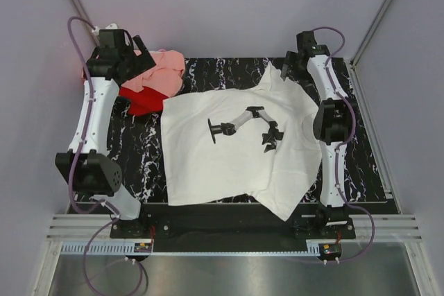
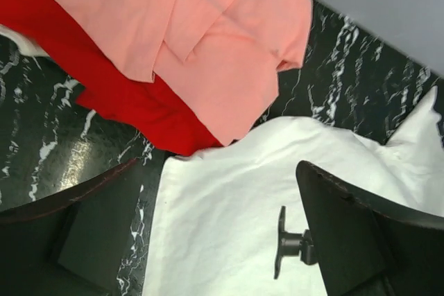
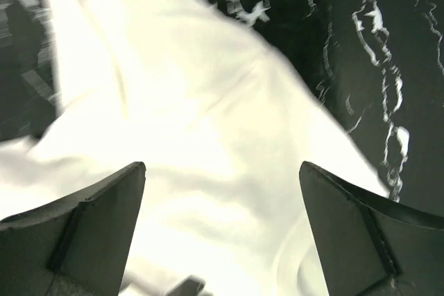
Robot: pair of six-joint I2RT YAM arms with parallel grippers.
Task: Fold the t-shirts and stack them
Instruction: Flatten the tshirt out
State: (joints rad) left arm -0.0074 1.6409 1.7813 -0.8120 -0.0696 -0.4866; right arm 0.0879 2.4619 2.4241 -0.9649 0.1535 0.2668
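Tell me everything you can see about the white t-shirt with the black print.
The white t-shirt is soft cloth, spread flat and unfolded on the black marbled table, its black graphic facing up. The hem lies to the left, the collar to the right; one sleeve points far, one near. Its far-left corner meets the red t-shirt.

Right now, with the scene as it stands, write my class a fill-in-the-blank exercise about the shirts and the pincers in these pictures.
1. The white t-shirt lies spread on the table with its ____ print facing up.
2. The salmon-pink t-shirt lies partly over the red t-shirt near the table's far ____ corner.
3. The left pincer and the right pincer both stand ____.
Missing words: black; left; open.
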